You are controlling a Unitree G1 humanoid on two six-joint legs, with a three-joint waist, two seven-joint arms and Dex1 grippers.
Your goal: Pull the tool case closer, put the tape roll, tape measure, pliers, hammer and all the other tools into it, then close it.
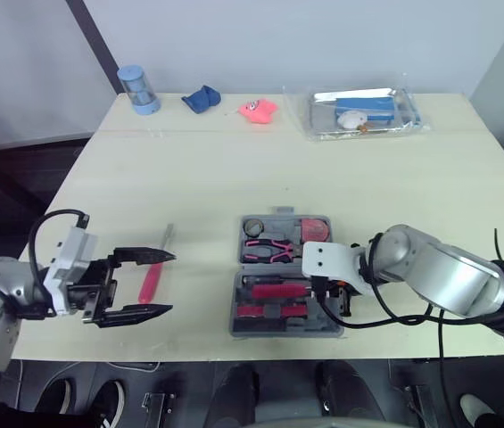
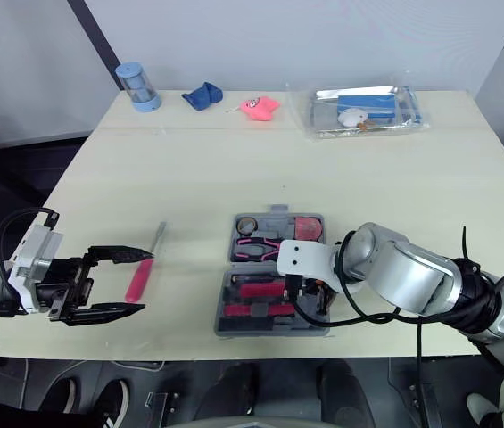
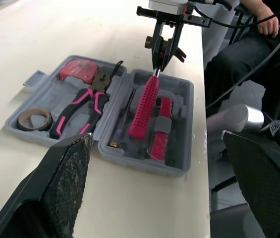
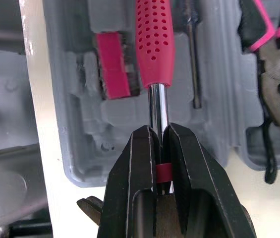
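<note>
- While pinching the hammer point(image 4: 154, 39) by its steel shaft, just above the pink grip, hold right claw point(image 4: 160, 133) pressed tight; no slack until seated
- Hammer position: pink grip lying over the near half of the open tool case point(image 3: 144, 166), head end at the claw by the case's right edge; fully seated or just resting on top, cannot tell
- Line grip up with its moulded recess beside the pink-and-grey tool point(image 3: 162, 126); looks slightly skewed, so rotate before pressing down
- Lower head end flat, then spread fingers only a little and lift straight up, to avoid dragging the shaft back out
- Avoid shoving the case toward the near edge of the surface point(image 1: 234, 169); sits close to it
- Far half holding tape roll point(image 3: 33, 119), pliers point(image 3: 80, 111), tape measure point(image 3: 80, 69); leave alone
- Left claw point(image 1: 172, 283) spread wide, empty, just beside the pink-handled screwdriver point(image 1: 152, 278) lying loose on the surface, well left of the case; probably next pick, but hold off until right arm clears
- Close lid last
</note>
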